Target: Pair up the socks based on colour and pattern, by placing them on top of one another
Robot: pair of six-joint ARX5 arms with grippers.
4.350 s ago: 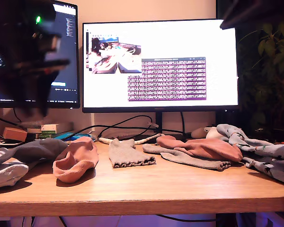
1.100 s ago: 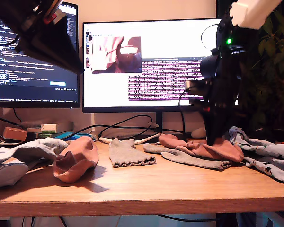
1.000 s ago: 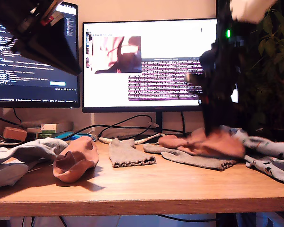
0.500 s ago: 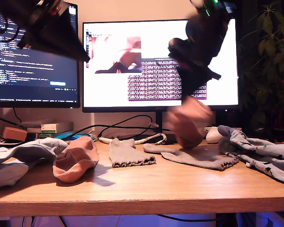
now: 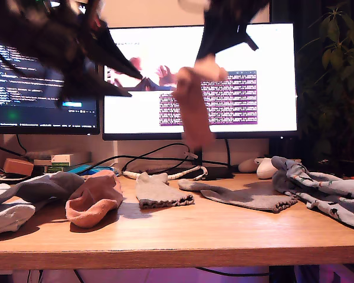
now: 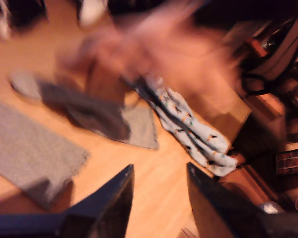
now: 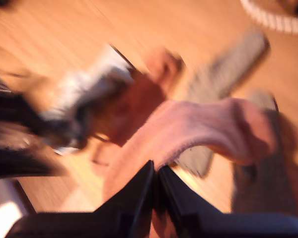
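My second gripper (image 5: 205,59) (image 7: 154,172) is shut on a salmon-pink sock (image 5: 192,109) (image 7: 198,134), which hangs limp high above the table in front of the big monitor. The other pink sock (image 5: 94,197) lies crumpled on the wood toward the exterior view's left. My first gripper (image 5: 133,84) (image 6: 158,171) hovers open and holds nothing. Two grey ankle socks (image 5: 159,191) (image 5: 248,196) lie flat at mid-table. Pale printed socks (image 5: 324,191) (image 6: 188,124) are heaped at the exterior view's right. Grey and white socks (image 5: 23,197) lie at its left.
Two monitors (image 5: 236,76) stand behind the table, with a white coiled cable (image 5: 165,175) and a white mouse (image 5: 265,167) at their feet. A plant (image 5: 336,71) rises at the exterior view's right. The table's front edge (image 5: 177,253) runs along the bottom.
My second gripper has lifted the pink sock off the grey sock and swung it up and toward the exterior view's left. My first arm has come lower and nearer the middle.
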